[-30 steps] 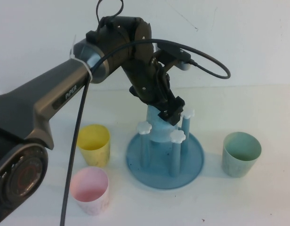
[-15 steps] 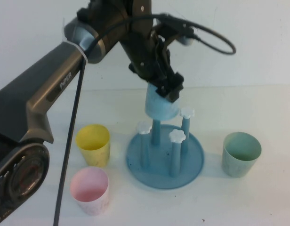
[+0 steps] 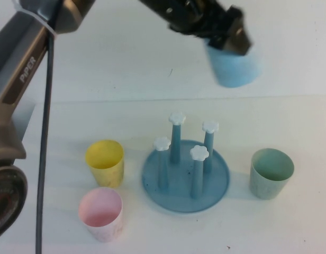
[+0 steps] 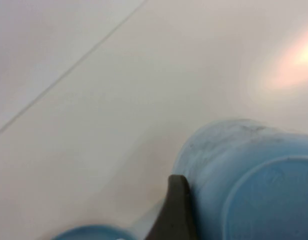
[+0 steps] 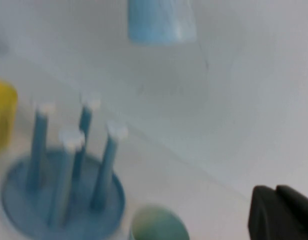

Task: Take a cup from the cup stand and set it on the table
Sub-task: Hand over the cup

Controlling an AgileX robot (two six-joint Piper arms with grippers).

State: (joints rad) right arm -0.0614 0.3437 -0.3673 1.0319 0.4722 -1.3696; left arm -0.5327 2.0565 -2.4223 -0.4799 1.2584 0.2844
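The table (image 3: 290, 222) is a broad white surface, faintly streaked, meeting a plain white backdrop along a faint seam behind the things. The left arm's grey casing bears the word "PIPER" in white letters. The left gripper (image 3: 226, 37) is high in the air near the top of the high view, behind and to the right of the cup stand (image 3: 185, 177), clenched on the light sky-blue cup (image 3: 233, 66). The cup hangs well clear of the stand, its long axis tilted, base up in the gripper and wider mouth pointing down and to the right. All four pegs are bare. A yellow cup (image 3: 105, 161) and a pink cup (image 3: 101, 212) stand left of the stand, a pale green cup (image 3: 271, 172) right of it. The right gripper (image 5: 281, 215) shows only as a dark edge in its wrist view; it is shut and empty.
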